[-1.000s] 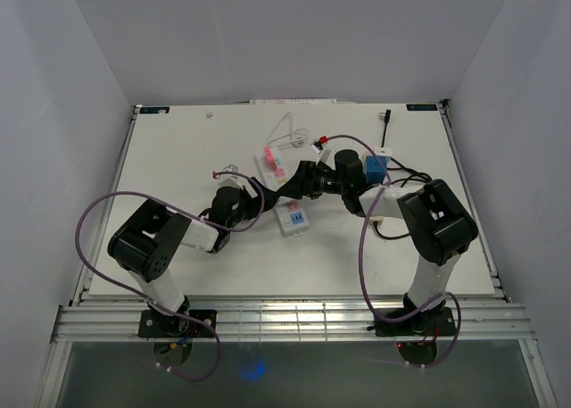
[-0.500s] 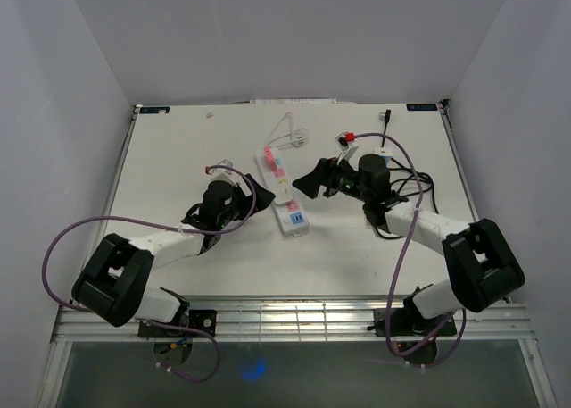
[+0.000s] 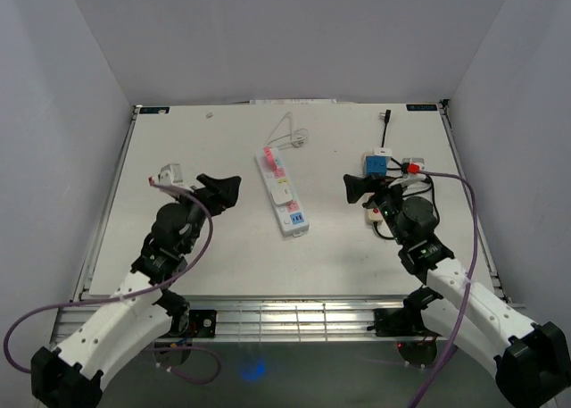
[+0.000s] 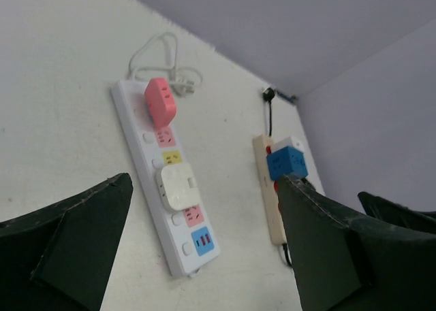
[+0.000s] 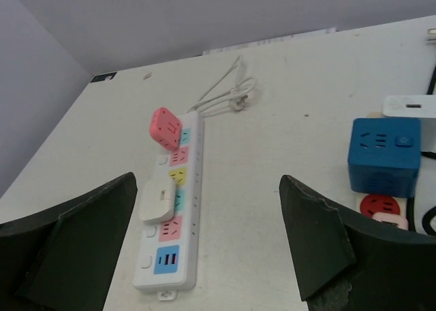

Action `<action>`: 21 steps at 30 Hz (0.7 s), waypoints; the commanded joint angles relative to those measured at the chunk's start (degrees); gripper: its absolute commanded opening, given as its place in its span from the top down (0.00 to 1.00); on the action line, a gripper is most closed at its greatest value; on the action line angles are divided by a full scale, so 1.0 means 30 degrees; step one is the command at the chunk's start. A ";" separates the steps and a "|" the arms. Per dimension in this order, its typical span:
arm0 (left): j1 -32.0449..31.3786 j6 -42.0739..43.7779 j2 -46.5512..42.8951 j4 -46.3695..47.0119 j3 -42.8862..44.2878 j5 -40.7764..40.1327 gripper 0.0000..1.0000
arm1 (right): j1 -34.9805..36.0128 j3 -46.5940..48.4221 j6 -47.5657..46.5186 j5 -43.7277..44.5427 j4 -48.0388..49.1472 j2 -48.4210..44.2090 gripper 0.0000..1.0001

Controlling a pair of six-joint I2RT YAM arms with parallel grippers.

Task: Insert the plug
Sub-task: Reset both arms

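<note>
Two plugs sit in the white power strip [image 3: 288, 208] lying mid-tabletop [image 3: 178, 140]: a pink plug [image 3: 272, 158] at its far end and a white plug [image 3: 283, 192] seated near the middle, among coloured sockets (pink, yellow, teal). A blue panel at the strip's near end carries what may be USB slots; no writing is legible. The left hand [image 3: 221, 190] and right hand [image 3: 357, 189] hover on either side, apart from the strip, each spread wide and empty. A blue cube socket [image 3: 375, 165] stands just beyond the right hand.
</note>
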 commanded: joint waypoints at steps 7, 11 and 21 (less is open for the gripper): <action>-0.0181 0.1075 -0.9662 0.5875 -0.8764 -0.0370 0.02 | -0.0039 -0.2588 -0.1090 0.4276 -0.0762 -0.3960 0.10; -0.0210 0.0877 -1.0811 0.5787 -0.9321 -0.0919 0.02 | -0.0010 -0.2590 -0.1149 0.4951 -0.0790 -0.3875 0.10; -0.0210 0.0698 -0.7942 0.5436 -0.8238 -0.0805 0.02 | -0.0039 -0.2560 -0.1120 0.5361 -0.0966 -0.3787 0.10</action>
